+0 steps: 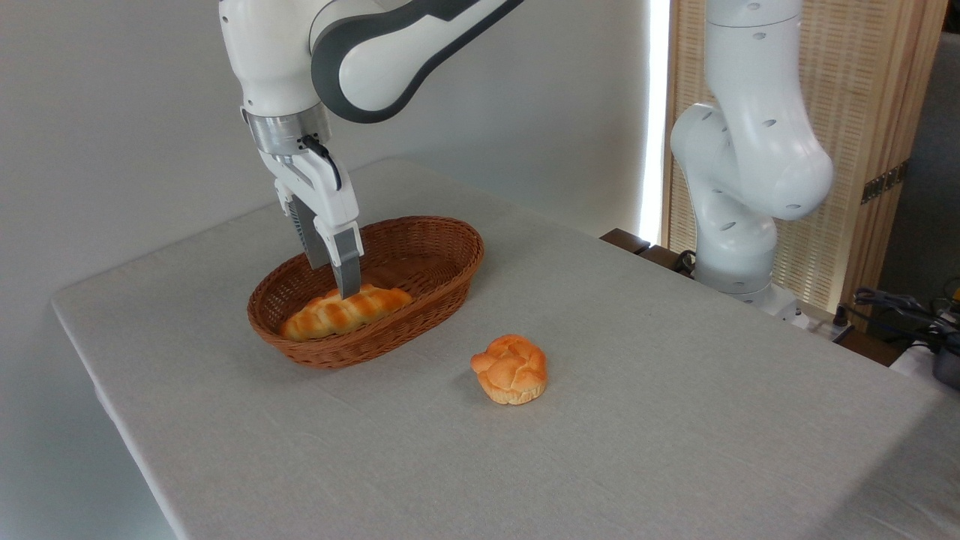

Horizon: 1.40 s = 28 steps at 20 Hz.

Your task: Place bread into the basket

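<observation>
The bread (330, 315), a long glossy golden braided loaf, lies inside the basket (442, 262), an oval reddish-brown wicker one at the table's left middle. My gripper (334, 283) reaches straight down into the basket over the loaf's middle. Its fingers straddle the loaf: the near fingertip (347, 281) overlaps the loaf's top and the far finger stands behind it. The fingers sit wide apart, and the loaf rests on the basket's floor with its left end against the wall.
A small round knotted bun (511, 369) sits on the grey tablecloth to the right of the basket and nearer the front. The arm's white base (739, 225) stands at the table's far right edge, with cables beside it.
</observation>
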Each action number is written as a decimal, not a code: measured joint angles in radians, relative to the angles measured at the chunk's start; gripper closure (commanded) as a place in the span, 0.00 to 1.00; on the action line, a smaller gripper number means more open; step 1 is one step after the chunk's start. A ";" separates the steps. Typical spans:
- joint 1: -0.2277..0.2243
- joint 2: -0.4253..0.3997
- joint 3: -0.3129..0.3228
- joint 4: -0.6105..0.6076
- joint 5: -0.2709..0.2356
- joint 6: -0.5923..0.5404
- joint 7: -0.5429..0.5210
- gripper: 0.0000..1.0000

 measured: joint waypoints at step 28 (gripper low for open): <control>0.154 -0.101 0.284 0.244 0.033 -0.287 0.356 0.00</control>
